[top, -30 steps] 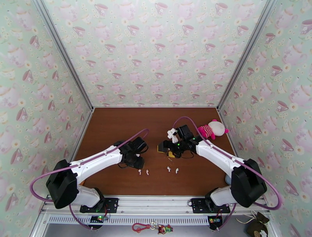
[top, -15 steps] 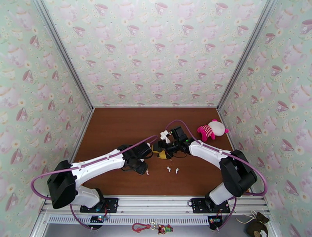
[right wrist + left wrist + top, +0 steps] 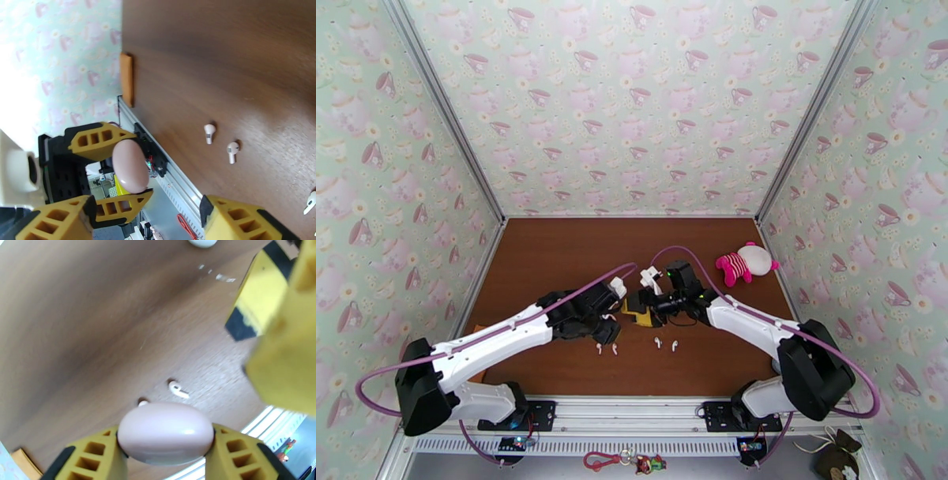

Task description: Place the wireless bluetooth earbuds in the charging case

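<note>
Left fingers: you have the left gripper (image 3: 166, 442) closed on the charging case (image 3: 166, 428), with a yellow finger (image 3: 94, 455) pressed against each of its two ends.
Charging case: pale pink, smooth and rounded, with the lid down as far as you can see. It lies crosswise between the pads, close to the fingertips.
Right fingers: your right gripper (image 3: 148, 216) has its fingers set wide apart and holds nothing. They touch neither the case nor any earbud.
Gripper to gripper: from above, the two tips face each other near the middle of the table (image 3: 553, 253) and are close together. Your right wrist camera looks straight at the case in the left fingers.
Earbuds: all four white earbuds lie loose on the brown wood toward the near edge. The left pair (image 3: 599, 348) is just in front of the left gripper. The right pair (image 3: 657, 343) is beside it, in front of the right gripper. None is in the case.
Plush toy (image 3: 746, 263): pink and white, at the right side of the table, well apart from both grippers.
Orange block (image 3: 126, 79): at the table's near edge, by the left wall.
</note>
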Robot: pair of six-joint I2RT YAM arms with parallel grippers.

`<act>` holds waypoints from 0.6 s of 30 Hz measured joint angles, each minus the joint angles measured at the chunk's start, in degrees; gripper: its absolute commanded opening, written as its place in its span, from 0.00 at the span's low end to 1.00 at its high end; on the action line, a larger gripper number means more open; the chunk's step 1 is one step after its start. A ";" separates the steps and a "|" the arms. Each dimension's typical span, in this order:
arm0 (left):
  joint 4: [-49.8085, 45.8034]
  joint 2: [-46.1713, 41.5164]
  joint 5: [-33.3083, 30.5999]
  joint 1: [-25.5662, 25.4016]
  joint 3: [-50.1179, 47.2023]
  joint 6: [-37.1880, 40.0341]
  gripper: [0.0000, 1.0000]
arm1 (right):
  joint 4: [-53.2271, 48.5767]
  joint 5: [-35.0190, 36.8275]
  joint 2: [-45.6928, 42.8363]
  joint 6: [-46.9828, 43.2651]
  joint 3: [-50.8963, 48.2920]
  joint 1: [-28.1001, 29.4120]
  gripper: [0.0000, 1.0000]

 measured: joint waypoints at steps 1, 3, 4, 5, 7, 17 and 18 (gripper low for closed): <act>0.13 -0.15 0.17 -0.04 0.26 0.22 0.00 | 0.46 -0.17 -0.50 0.39 -0.22 0.07 0.74; 0.17 -0.13 0.63 -0.20 0.83 0.57 0.00 | 1.70 -0.44 -1.25 1.31 -0.52 0.26 0.74; 0.26 -0.13 0.94 -0.24 0.96 0.83 0.00 | 2.29 -0.57 -1.42 1.66 -0.66 0.37 0.74; 0.33 -0.13 1.14 -0.37 1.09 1.09 0.00 | 2.75 -0.74 -1.57 1.99 -0.76 0.57 0.74; 0.31 -0.07 1.25 -0.81 1.29 1.49 0.00 | 3.15 -1.05 -1.66 2.36 -0.87 1.22 0.74; 0.55 0.02 1.27 -2.45 2.32 3.02 0.00 | 6.05 -1.73 -1.68 5.22 -2.40 2.75 0.69; 0.57 0.02 1.27 -2.58 2.32 3.17 0.00 | 6.34 -1.73 -1.66 5.42 -2.40 2.82 0.69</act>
